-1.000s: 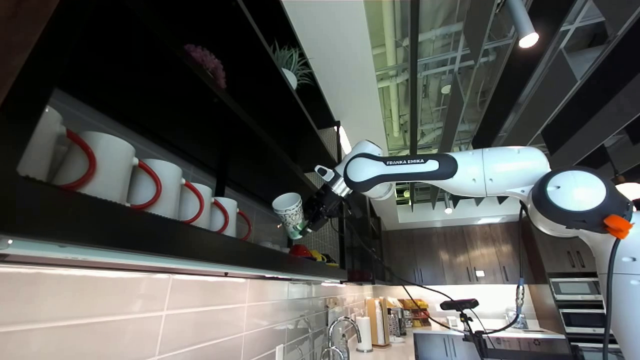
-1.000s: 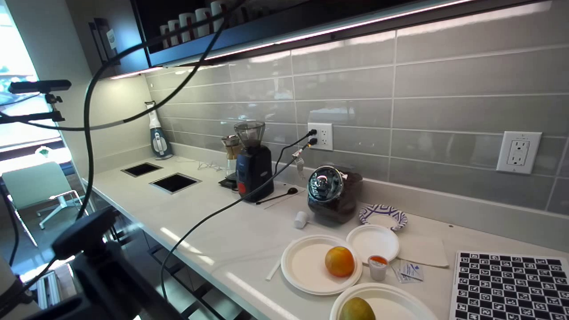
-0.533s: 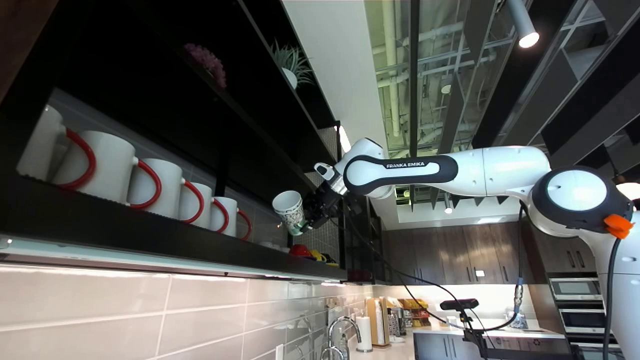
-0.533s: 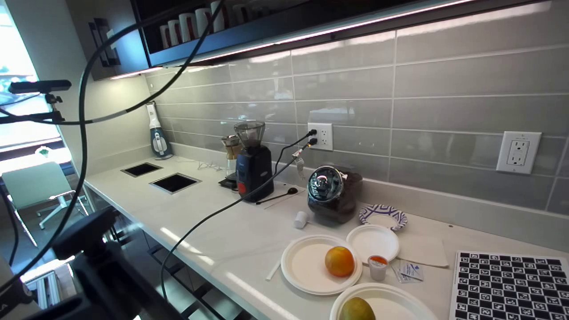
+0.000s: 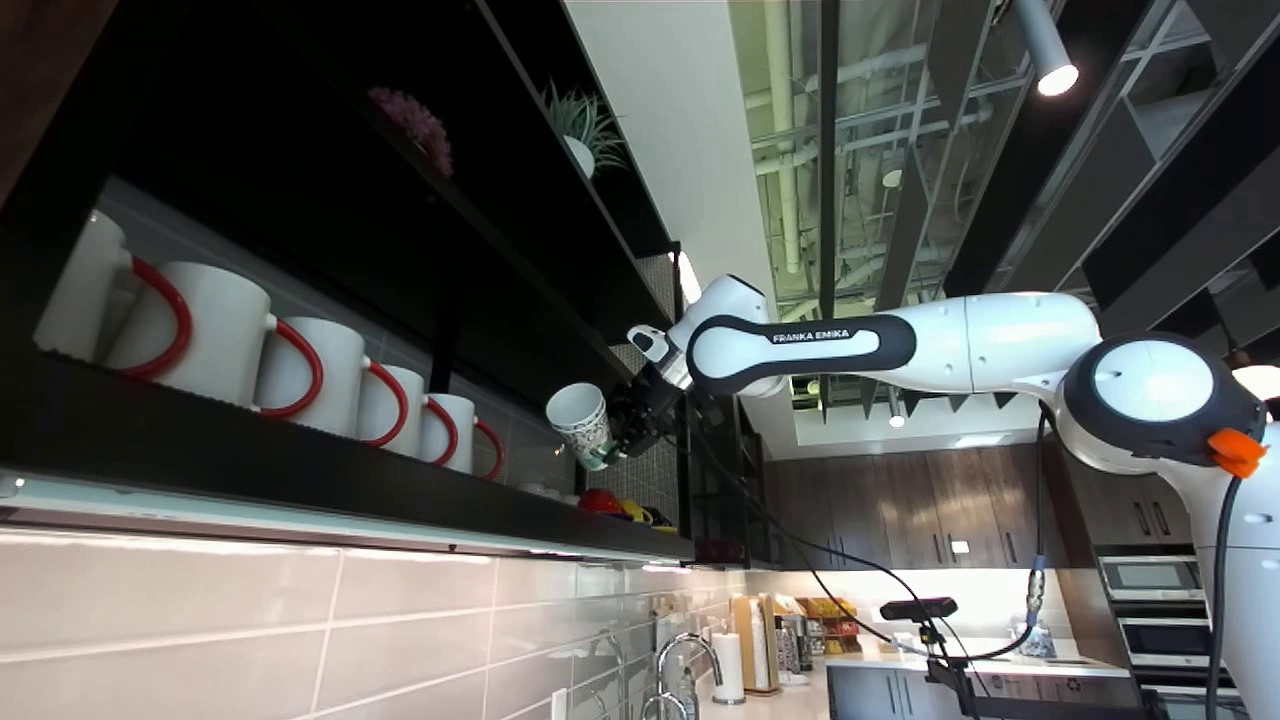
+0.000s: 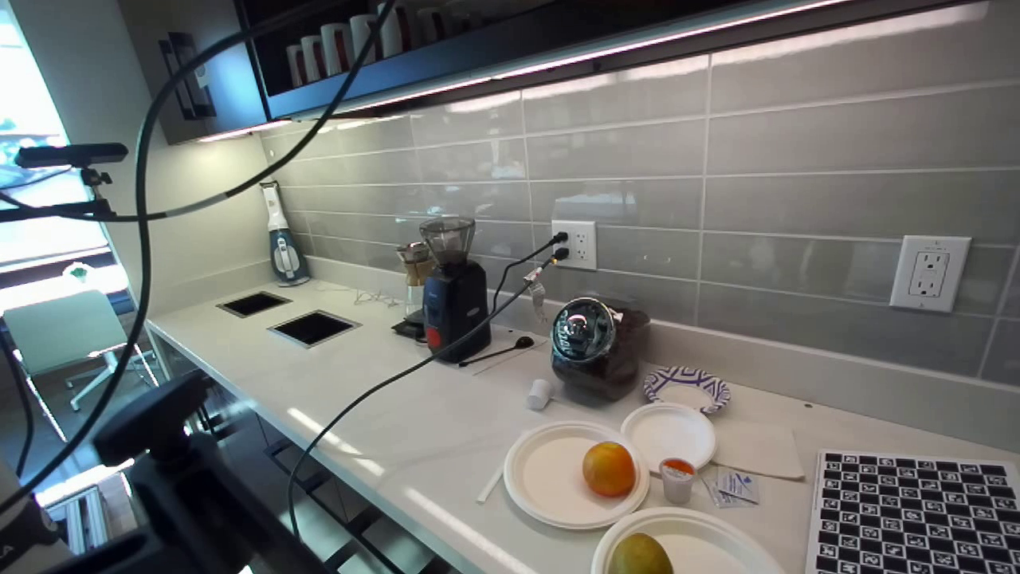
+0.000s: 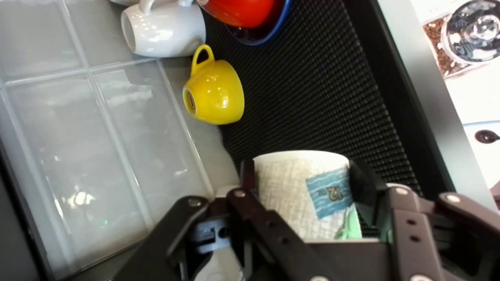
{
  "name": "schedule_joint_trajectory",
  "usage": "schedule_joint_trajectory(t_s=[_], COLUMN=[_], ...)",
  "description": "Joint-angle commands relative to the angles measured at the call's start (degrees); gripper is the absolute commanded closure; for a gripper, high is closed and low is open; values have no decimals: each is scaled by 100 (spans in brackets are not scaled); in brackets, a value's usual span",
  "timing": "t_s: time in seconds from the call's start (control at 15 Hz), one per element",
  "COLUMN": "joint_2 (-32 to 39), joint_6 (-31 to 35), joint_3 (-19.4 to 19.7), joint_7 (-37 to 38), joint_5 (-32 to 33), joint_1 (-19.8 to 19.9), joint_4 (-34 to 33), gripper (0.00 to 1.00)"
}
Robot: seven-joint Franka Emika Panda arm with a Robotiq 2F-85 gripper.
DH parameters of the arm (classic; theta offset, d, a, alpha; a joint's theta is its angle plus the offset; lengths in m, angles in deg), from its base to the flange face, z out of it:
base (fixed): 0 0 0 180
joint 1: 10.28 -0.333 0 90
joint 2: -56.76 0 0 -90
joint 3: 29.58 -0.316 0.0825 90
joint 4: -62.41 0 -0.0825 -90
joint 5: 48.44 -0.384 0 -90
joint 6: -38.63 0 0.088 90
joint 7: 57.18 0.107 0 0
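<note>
My gripper (image 7: 304, 179) is shut on a patterned paper cup (image 7: 285, 195), one finger on each side of it. A blue label and a green patch show on the cup in the wrist view. In an exterior view the same paper cup (image 5: 580, 425) hangs tilted above the shelf's front edge, its open mouth up and facing the camera. The gripper (image 5: 612, 435) reaches it from the right, its fingers partly hidden there. Beyond the cup in the wrist view lie a yellow cup (image 7: 218, 93), a white mug (image 7: 166, 29) and a red cup (image 7: 244, 9) on the black ribbed shelf mat (image 7: 312, 97).
White mugs (image 5: 310, 370) with red handles line the black shelf (image 5: 300, 450); another shelf board (image 5: 510, 270) runs above. A loose black cable (image 6: 143, 231) hangs from the arm. Below, the counter (image 6: 446, 414) carries plates, fruit, a grinder (image 6: 456, 303) and a dark jar (image 6: 613, 351).
The paper cup, still gripped, has tipped slightly so more of its mouth faces the exterior camera. The wrist has shifted a little, and the hanging cable has swung left.
</note>
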Motion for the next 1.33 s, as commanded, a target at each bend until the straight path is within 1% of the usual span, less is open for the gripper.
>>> schedule_joint_trajectory(t_s=[0.0,0.2,0.4,0.6,0.87,1.0,1.13,1.27], joint_2=[-182,-281,-382,-465,-505,-480,-464,-441], joint_6=[298,505,879,1471,2409,2678,2706,2473], joint_3=[-25,-24,-13,15,67,52,1,-83], joint_7=[-263,-577,-921,-1126,-973,-816,-658,-359], joint_5=[876,1405,1858,2360,2994,3334,3703,4192], joint_1=[-9,-15,17,77,202,329,466,631], joint_4=[221,370,657,926,1135,1188,1242,1238], gripper=[64,64,64,64,64,64,64,64])
